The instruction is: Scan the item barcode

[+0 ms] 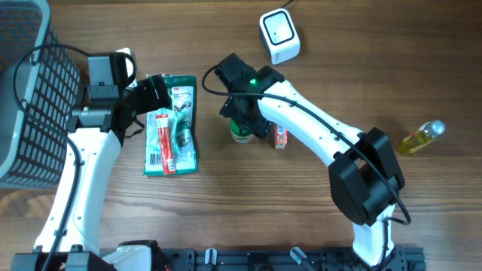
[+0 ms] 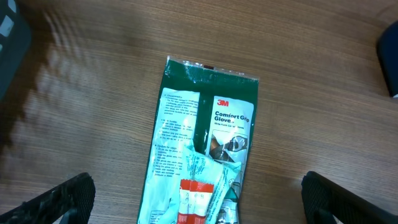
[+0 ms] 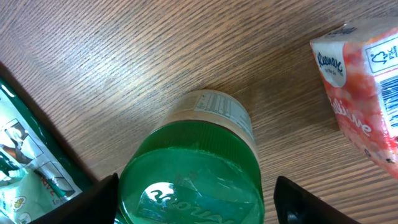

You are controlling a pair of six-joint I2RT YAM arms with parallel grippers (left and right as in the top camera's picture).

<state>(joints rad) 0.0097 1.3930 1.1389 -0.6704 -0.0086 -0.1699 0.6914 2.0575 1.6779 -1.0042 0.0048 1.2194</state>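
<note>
A jar with a green lid (image 3: 193, 174) and a pale label stands upright on the wooden table, also visible in the overhead view as the jar (image 1: 241, 134). My right gripper (image 3: 202, 199) is open and straddles the lid; the left finger (image 3: 99, 199) is at the lid's edge, while the right finger (image 3: 305, 202) stands clear of it. The white barcode scanner (image 1: 279, 35) sits at the back of the table. My left gripper (image 2: 199, 202) hangs wide open above a green glove packet (image 2: 205, 124), holding nothing.
A red-and-white sachet and a teal-and-white packet lie on the glove packet. A small tissue pack (image 3: 364, 93) lies just right of the jar. A yellow oil bottle (image 1: 421, 138) lies at the far right. A wire basket (image 1: 30, 98) fills the left edge.
</note>
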